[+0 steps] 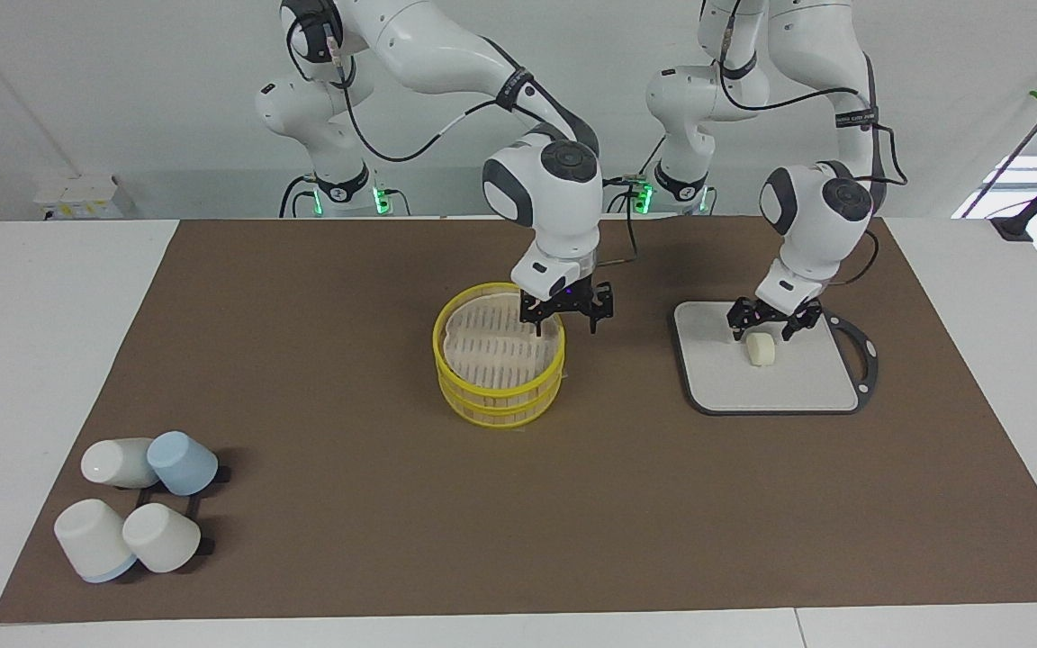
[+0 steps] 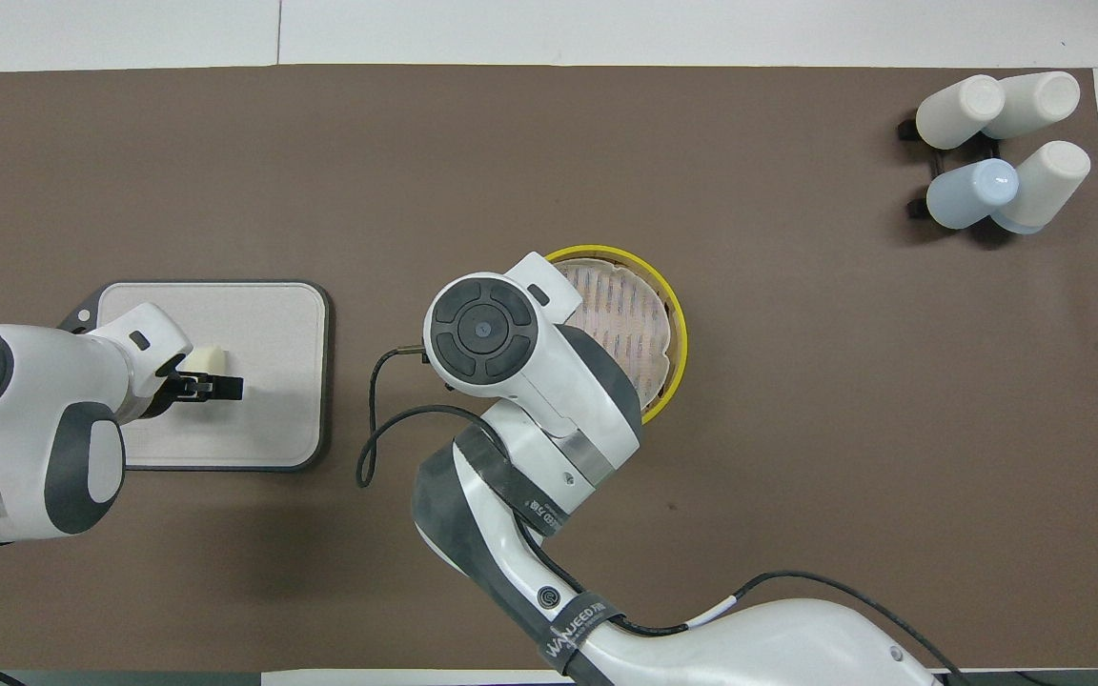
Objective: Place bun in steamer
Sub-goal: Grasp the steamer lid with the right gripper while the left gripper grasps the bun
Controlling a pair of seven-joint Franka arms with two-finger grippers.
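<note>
In the facing view both sets of jaws stand apart: our left gripper [image 1: 763,325] straddles the bun [image 1: 761,350] on the board [image 1: 789,387], our right gripper [image 1: 568,315] at the steamer [image 1: 499,353] rim; from overhead, the bun [image 2: 204,359] lies just ahead of our left gripper [image 2: 211,385], the nearer arm.

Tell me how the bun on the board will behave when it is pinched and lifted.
The bun looks like soft dough, so a hard squeeze would probably dent it. It is small, so likely light. Its rounded sides suggest it may roll on the flat board if nudged.
</note>
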